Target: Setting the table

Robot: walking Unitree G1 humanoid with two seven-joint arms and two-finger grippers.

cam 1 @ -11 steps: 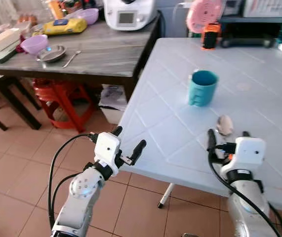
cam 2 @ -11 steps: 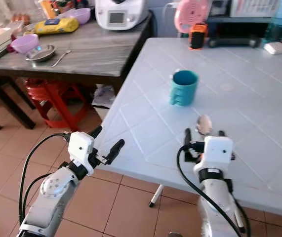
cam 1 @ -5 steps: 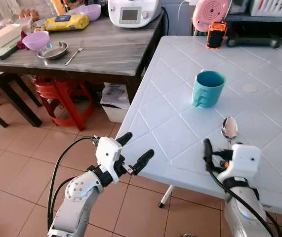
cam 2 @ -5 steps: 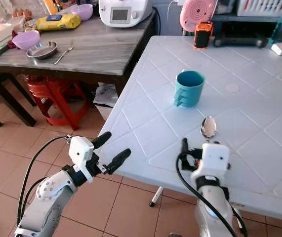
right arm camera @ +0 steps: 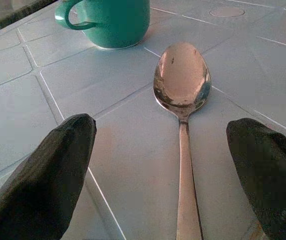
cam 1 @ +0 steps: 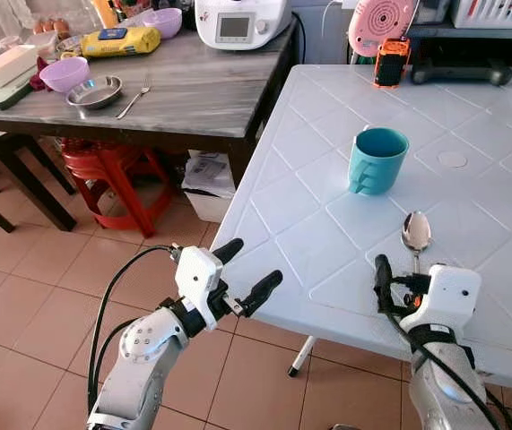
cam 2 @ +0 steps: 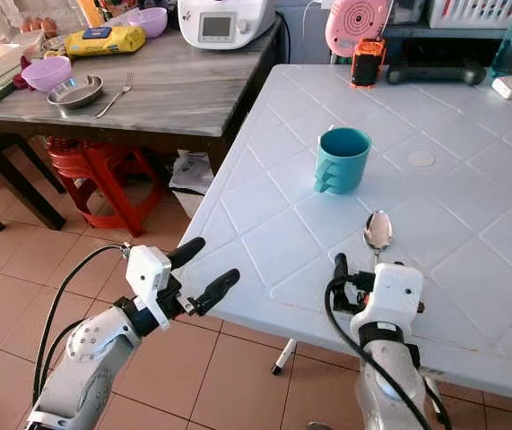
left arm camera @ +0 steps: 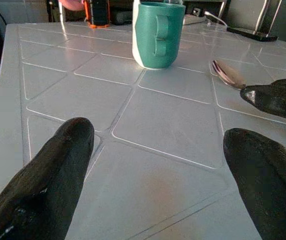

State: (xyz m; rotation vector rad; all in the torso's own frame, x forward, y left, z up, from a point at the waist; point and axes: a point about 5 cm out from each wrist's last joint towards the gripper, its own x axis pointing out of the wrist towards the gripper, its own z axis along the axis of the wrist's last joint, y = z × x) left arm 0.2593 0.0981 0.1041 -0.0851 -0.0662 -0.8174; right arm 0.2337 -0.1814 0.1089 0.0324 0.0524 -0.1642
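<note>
A metal spoon (cam 1: 415, 235) lies flat on the white table (cam 1: 327, 224), bowl end toward a teal mug (cam 1: 377, 159) that stands upright a little farther in. My right gripper (right arm camera: 178, 160) is open at the table's near edge. Its fingers (right arm camera: 52, 170) stand on either side of the spoon's handle (right arm camera: 185, 200) without closing on it. My left gripper (cam 1: 248, 269) hovers open and empty just off the table's near left corner, pointing across the top toward the mug (left arm camera: 155, 34).
A wooden side table (cam 1: 193, 98) to the left carries a purple bowl (cam 1: 64, 74), a metal bowl (cam 1: 94, 92), a fork (cam 1: 135, 95) and a white appliance (cam 1: 240, 20). Under it stands a red stool (cam 1: 103, 170). A pink fan (cam 1: 381, 22) is at the white table's far edge.
The view has shifted slightly. My right gripper has come down a little around the spoon's handle. The left gripper has edged closer to the table corner.
</note>
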